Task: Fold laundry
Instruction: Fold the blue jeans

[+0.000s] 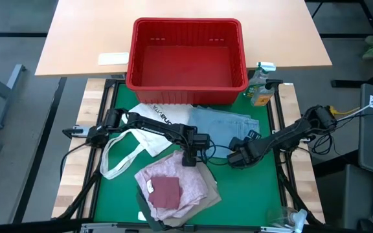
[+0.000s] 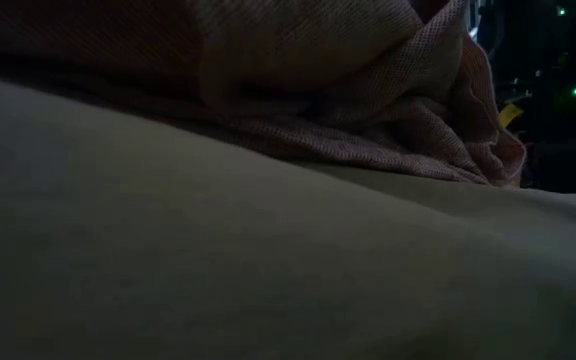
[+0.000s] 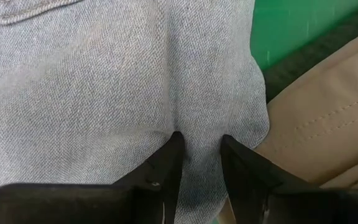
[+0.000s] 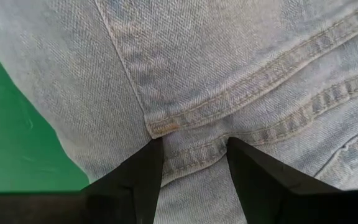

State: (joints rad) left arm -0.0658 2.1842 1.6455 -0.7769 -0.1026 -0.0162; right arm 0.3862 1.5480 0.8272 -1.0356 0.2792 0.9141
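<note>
Green mat [image 1: 122, 123] covered the worktable, wood border either side; a pale wooden desk [image 1: 83, 39] stood beyond at 12 o'clock, grey floor around.

At 9 o'clock lay the white tote bag [image 1: 149, 133], handles looped toward the mat's edge. Left gripper [image 1: 191, 158], near centre, had its fingers [image 3: 166, 168] narrowly parted over a fold of the light blue denim jeans [image 3: 104, 93], with beige trousers [image 3: 328, 130] just beside.

At 6 o'clock sat a stack: mottled pink top [image 1: 186, 178] uppermost, a dark red patch on it, beige cloth under. In the low view that pink knit [image 2: 368, 110] lay across the upper part of the frame over a pale fabric; room behind dark with small green lights.

The red plastic basket [image 1: 186, 87] stood at 12 o'clock, its near wall touching the jeans [image 1: 222, 123].

Right gripper [image 1: 238, 157], at 4 o'clock from centre, fingers [image 4: 135, 174] moderately apart, over a seamed edge of the jeans [image 4: 241, 68].

A spray bottle [image 1: 261, 87] stood at 1 o'clock, beside the basket.
</note>
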